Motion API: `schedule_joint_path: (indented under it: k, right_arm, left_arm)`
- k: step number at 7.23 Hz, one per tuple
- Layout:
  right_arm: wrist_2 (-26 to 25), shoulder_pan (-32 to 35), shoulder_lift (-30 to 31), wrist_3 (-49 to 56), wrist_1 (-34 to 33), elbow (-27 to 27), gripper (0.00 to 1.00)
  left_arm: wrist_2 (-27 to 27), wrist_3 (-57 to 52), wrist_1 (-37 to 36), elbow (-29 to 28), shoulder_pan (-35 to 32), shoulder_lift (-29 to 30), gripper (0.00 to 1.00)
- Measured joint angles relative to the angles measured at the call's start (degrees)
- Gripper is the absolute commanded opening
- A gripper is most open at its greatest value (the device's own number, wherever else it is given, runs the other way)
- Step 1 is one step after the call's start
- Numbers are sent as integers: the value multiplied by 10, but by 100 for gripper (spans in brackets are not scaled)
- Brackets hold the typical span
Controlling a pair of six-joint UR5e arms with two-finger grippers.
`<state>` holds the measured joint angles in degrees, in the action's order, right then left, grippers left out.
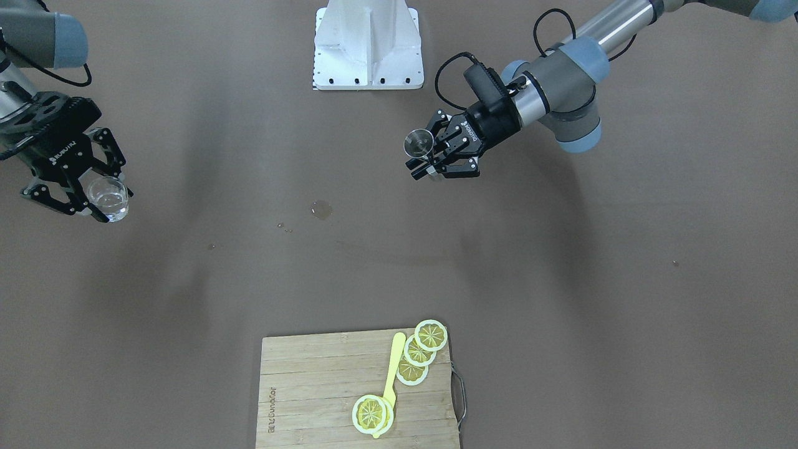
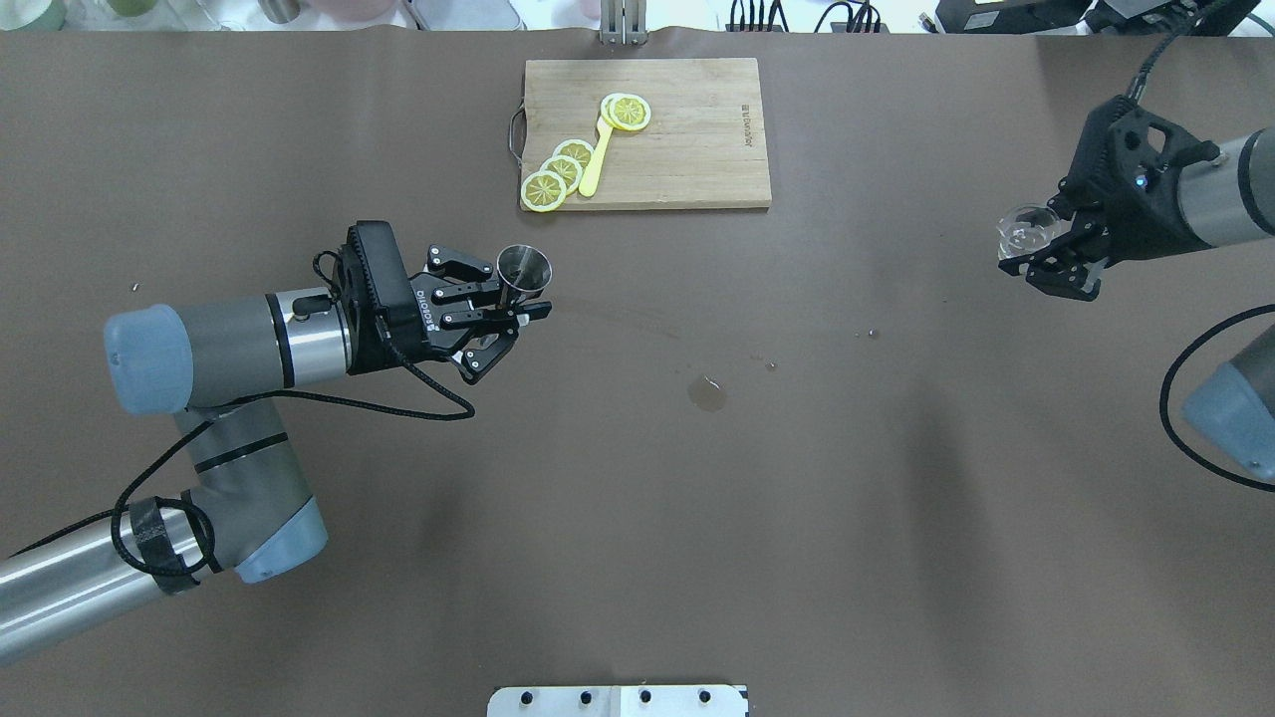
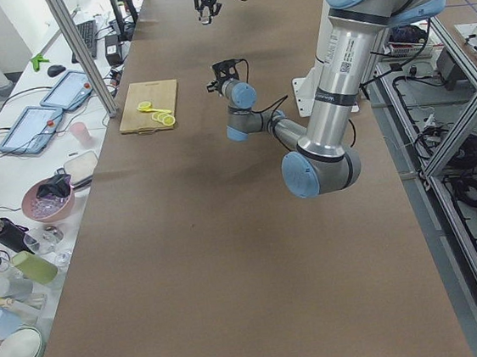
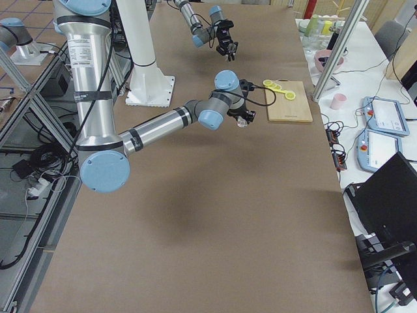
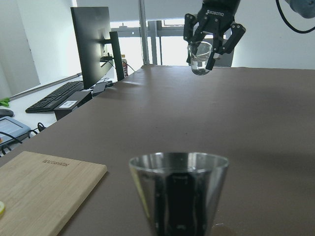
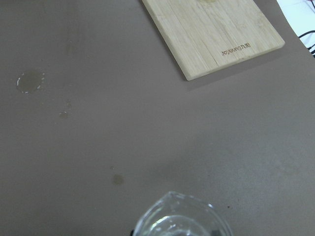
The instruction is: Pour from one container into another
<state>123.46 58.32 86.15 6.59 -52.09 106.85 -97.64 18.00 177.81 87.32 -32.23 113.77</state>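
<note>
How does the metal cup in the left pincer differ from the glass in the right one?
The metal cup is opaque, shiny and cone-shaped, flaring to its rim; the glass is clear and rounded. The left pincer holds the metal cup near the table's middle; the right pincer holds the glass far to the robot's right. Both are gripped clear of the table, mouths up.

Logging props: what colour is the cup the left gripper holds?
Shiny silver metal cup, clearest in the overhead exterior view.

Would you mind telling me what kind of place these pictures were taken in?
Probably a robotics lab: a monitor and keyboard stand beside the table, with teach pendants nearby.
</note>
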Motion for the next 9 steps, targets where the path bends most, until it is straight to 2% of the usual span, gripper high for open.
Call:
schedule_joint_path:
  k: [3, 6, 9]
  right_arm:
    - [25, 44, 42, -72, 207, -106, 0]
    - [20, 58, 57, -174, 434, -240, 0]
    - [7, 58, 57, -218, 563, -326, 0]
  left_arm:
    - [88, 66, 18, 3, -1, -20, 0]
    - [212, 147, 16, 5, 1, -60, 0]
    - [337, 192, 9, 11, 19, -119, 0]
